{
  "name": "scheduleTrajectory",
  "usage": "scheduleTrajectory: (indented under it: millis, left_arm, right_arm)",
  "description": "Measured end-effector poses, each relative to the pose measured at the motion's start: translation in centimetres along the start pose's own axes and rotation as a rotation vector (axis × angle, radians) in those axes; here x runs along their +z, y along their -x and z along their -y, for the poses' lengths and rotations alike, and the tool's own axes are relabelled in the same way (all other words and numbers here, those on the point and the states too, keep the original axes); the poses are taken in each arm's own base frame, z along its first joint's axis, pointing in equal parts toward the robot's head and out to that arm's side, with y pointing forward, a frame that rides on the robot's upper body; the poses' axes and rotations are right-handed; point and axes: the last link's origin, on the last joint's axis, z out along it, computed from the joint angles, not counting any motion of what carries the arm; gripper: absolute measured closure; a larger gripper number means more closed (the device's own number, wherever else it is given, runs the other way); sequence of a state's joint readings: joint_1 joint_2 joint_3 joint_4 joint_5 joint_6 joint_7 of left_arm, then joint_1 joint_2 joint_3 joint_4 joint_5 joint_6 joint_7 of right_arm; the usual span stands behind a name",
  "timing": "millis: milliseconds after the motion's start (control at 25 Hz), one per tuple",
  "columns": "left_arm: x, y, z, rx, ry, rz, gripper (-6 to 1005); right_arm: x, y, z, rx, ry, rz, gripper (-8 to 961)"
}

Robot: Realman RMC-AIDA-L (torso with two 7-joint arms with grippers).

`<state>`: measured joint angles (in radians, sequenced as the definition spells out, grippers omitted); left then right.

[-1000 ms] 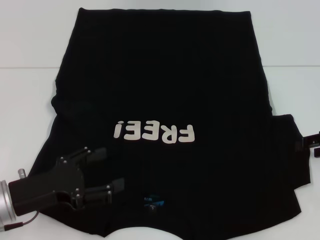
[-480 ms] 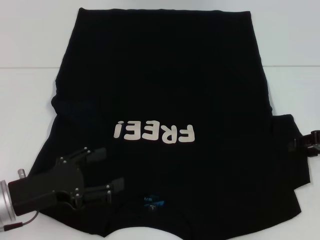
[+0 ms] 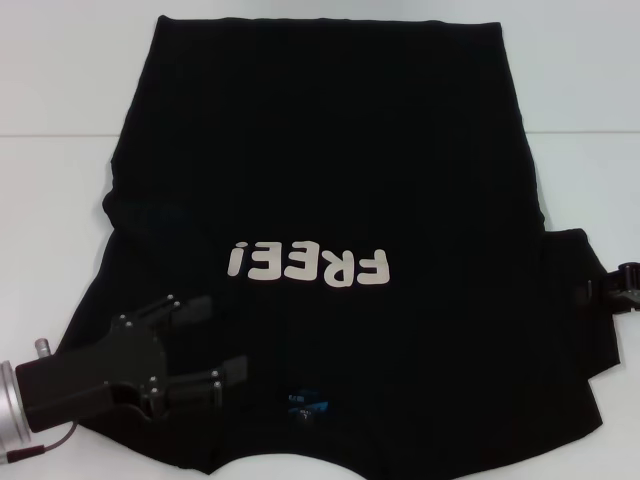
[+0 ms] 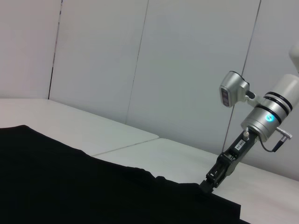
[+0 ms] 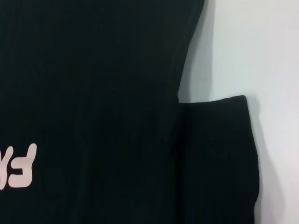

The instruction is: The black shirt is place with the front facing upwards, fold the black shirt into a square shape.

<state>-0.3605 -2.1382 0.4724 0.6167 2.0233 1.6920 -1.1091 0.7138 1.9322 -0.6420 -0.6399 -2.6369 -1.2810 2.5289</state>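
Observation:
The black shirt (image 3: 330,160) lies spread flat on the white table, front up, with its off-white "FREE!" lettering (image 3: 306,265) upside down to me and the blue neck tag (image 3: 305,404) at the near edge. My left gripper (image 3: 224,337) is open over the shirt's near-left shoulder, beside the collar, with nothing between its fingers. My right gripper (image 3: 612,286) shows at the far right edge, at the outer hem of the right sleeve (image 3: 575,300). The left wrist view shows the right gripper (image 4: 211,179) low at the shirt's (image 4: 70,186) edge. The right wrist view shows the sleeve (image 5: 217,158).
The white table (image 3: 50,200) shows as bare strips to the left and right of the shirt. A seam line in the table (image 3: 55,136) runs across behind it. Grey wall panels (image 4: 177,70) stand beyond the table.
My right gripper has come in slightly from the right edge toward the sleeve hem. The left gripper and the shirt look the same.

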Motion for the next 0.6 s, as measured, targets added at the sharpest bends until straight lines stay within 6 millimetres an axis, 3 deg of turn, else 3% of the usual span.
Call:
scheduleTrajectory:
  millis: [240, 600]
  left_arm:
    - [-0.04, 0.04, -0.02, -0.001, -0.001, 0.0, 54]
    - [-0.04, 0.1, -0.08, -0.003, -0.001, 0.0, 54]
  right_arm:
    - [0.14, 0.08, -0.2, -0.039, -0.023, 0.001, 381]
    - [0.17, 0.1, -0.17, -0.047, -0.031, 0.001, 771]
